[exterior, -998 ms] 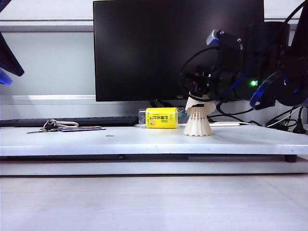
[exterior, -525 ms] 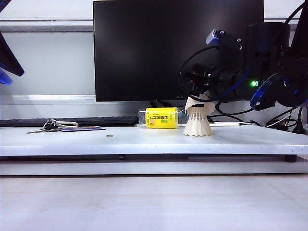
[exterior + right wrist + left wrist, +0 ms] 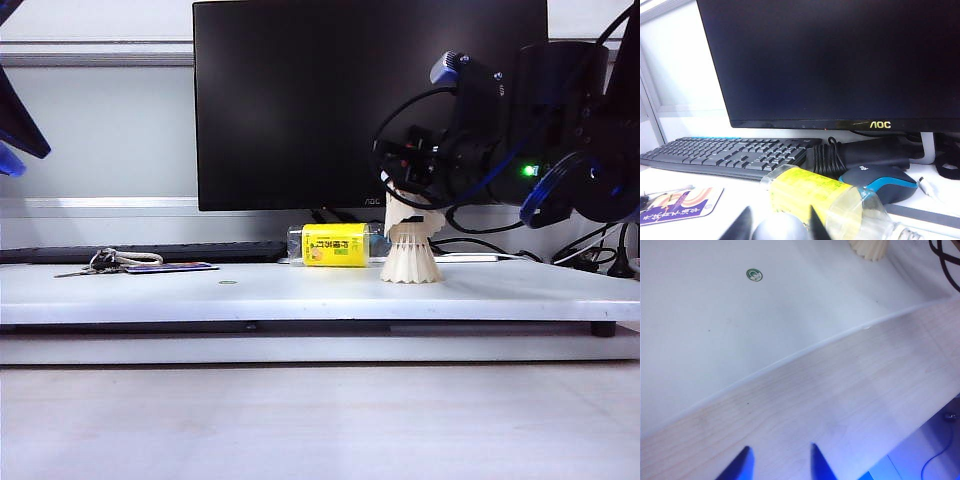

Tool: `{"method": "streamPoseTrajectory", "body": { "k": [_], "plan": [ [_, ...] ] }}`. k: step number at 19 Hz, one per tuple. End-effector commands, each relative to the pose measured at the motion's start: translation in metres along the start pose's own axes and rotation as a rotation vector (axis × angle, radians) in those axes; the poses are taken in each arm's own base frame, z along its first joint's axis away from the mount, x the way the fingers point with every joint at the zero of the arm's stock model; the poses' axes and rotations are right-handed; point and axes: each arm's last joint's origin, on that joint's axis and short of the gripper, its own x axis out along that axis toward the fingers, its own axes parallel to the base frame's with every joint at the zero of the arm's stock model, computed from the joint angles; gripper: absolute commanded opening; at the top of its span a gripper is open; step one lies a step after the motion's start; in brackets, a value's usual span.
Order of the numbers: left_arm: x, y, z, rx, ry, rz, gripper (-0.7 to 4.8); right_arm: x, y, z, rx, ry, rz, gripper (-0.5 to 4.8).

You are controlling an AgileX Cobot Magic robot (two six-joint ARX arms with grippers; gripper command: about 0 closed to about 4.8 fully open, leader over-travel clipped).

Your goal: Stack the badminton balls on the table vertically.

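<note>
While my right gripper (image 3: 777, 224) clasps the upper of the badminton balls (image 3: 411, 250) near the table's (image 3: 300, 290) right back edge, release comes next; left gripper (image 3: 778, 462) hangs open.

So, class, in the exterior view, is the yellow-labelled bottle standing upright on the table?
No: the yellow-labelled bottle lies on its side on the table, just left of the stacked badminton balls.

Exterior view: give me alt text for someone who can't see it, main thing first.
Two badminton balls stand stacked skirt-down on the white table, the right gripper directly above around the upper one's tip. A yellow-labelled bottle lies just left of them, before a black monitor; keys rest far left. The left gripper is out of sight.
</note>
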Motion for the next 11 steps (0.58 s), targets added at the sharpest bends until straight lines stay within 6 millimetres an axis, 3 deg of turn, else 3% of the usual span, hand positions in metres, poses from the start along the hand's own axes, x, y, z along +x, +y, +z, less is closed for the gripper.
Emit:
{"method": "streamPoseTrajectory", "body": {
  "k": [1,8,11],
  "plan": [
    [-0.0005,-0.0004,0.0020,0.018,-0.018,-0.005,1.57,0.0004,0.0011,0.0037,0.015,-0.023,0.010,1.47],
    [-0.0005,-0.0004,0.0019,0.017,-0.018,-0.005,1.57,0.0000,0.0005,0.0012,0.018,-0.002,0.005,1.49],
    [-0.0005,-0.0004,0.0020,0.019,-0.019,-0.005,1.57,0.0000,0.0006,0.0015,0.017,-0.003,0.006,1.81]
  ]
}}
